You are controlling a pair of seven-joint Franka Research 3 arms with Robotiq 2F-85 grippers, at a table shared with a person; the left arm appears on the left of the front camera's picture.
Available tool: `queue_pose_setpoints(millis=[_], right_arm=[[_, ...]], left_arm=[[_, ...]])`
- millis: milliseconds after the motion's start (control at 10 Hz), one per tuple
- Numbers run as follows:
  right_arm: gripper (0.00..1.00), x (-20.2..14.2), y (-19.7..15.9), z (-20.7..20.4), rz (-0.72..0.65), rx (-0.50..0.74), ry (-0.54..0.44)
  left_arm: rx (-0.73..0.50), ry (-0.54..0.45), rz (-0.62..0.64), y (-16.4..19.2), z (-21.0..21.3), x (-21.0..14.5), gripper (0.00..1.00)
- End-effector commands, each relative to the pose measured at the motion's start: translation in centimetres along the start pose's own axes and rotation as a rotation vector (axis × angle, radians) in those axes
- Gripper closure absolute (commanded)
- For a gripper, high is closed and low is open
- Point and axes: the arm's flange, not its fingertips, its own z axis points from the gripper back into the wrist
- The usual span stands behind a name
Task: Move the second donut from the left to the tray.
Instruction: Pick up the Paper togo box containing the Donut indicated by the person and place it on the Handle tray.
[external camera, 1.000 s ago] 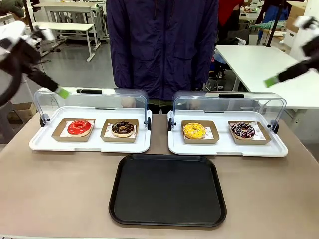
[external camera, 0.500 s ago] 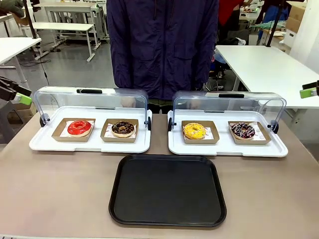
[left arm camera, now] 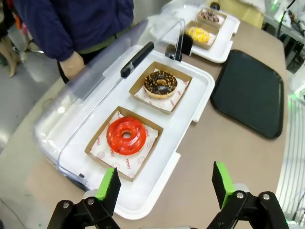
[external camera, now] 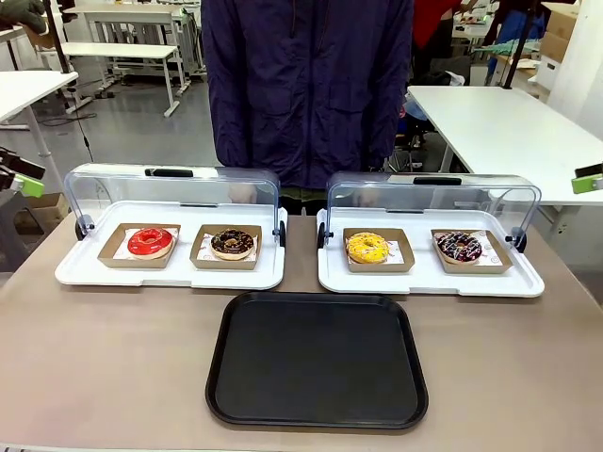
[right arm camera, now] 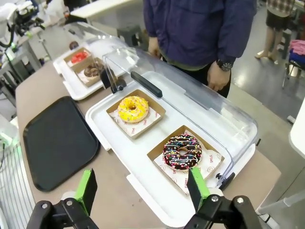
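Here, four donuts sit on one brown counter (external camera: pixel 104 367), each in its own cardboard dish (external camera: pixel 202 256), two apiece in two white trays: the left white tray (external camera: pixel 71 273) and the right white tray (external camera: pixel 529 282). Each has a clear lid (external camera: pixel 170 193) raised along its far edge. From the left come a red donut (external camera: pixel 150 241), the chocolate donut (external camera: pixel 232 242) with tan bits, a yellow donut (external camera: pixel 367 247) and a sprinkled donut (external camera: pixel 459 247). One black tray (external camera: pixel 317 360) lies at the near middle. One person (external camera: pixel 306 85) in a dark blue jacket stands at the far side, with white tables (external camera: pixel 490 122) and grey floor (external camera: pixel 141 122) behind. The chocolate donut lies flat, hole up, in the right dish of the left white tray. As a ring it has no long axis. Two tools hover above the counter's ends: the left tool (left arm camera: pixel 165 168) and the right tool (right arm camera: pixel 141 179), each with jaws spread wide, holding nothing.
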Motion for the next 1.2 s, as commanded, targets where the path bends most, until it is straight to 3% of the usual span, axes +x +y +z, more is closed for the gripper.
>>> queue_pose_setpoints(millis=[0, 700, 1000, 1100], right_arm=[[0.0, 0.1, 0.0, 0.2, 0.039, 0.004, -0.056], [0.0, 0.8, 0.7, 1.1, 0.075, -0.002, -0.096], [0.0, 0.8, 0.7, 1.3, 0.05, -0.001, -0.065], [0.0, 0.8, 0.7, 1.3, 0.05, -0.001, -0.065]], left_arm=[[0.004, -0.075, -0.048, -0.9, 0.3, -0.3, 0.0], [-0.001, -0.174, -0.133, -2.8, 1.2, 1.2, 0.0], [0.05, -0.149, -0.119, -2.7, 1.2, 1.3, 0.0], [0.002, -0.143, -0.109, -2.5, 1.5, 1.6, 0.0]])
